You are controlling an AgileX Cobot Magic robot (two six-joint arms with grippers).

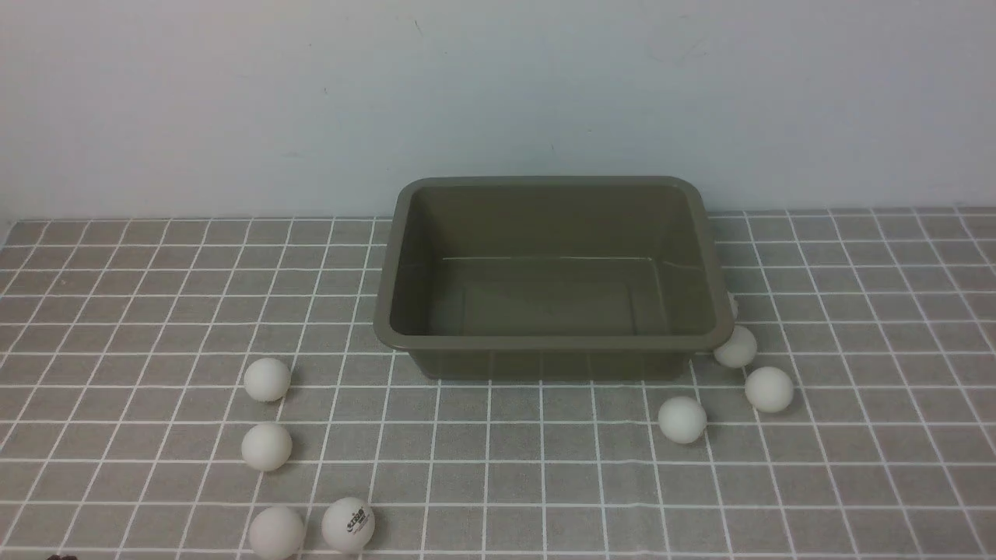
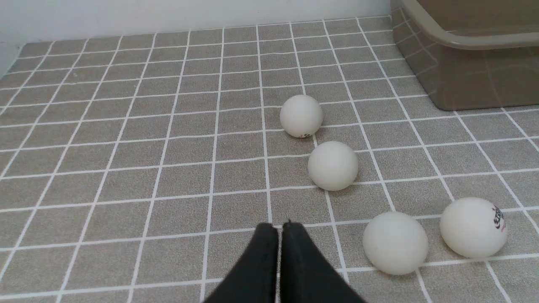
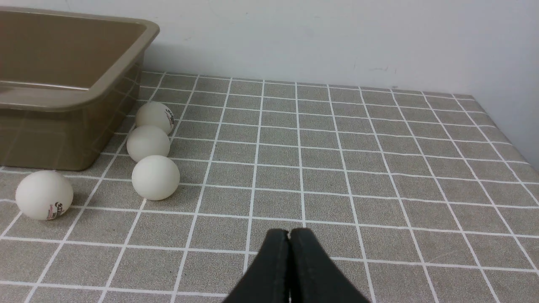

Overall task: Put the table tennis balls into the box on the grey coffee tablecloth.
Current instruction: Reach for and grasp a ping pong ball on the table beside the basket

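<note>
The olive-brown box (image 1: pixel 545 341) stands empty in the middle of the grey coffee tablecloth (image 1: pixel 140 311), near the wall. Several white table tennis balls (image 1: pixel 267 379) lie on the cloth left of and in front of the box, one with dark lettering (image 1: pixel 348 525). Several more balls (image 1: pixel 682 420) lie by the box's right front corner. No arm shows in the front view. My left gripper (image 2: pixel 280 226) is shut and empty, short of the nearest plain ball (image 2: pixel 395 243). My right gripper (image 3: pixel 289 232) is shut and empty, well to the side of the balls (image 3: pixel 155 177) beside the box (image 3: pixel 84 101).
A pale wall (image 1: pixel 498 93) rises right behind the box. The cloth ends at the wall on the far left (image 2: pixel 8 54) and at a wall on the far right (image 3: pixel 513 105).
</note>
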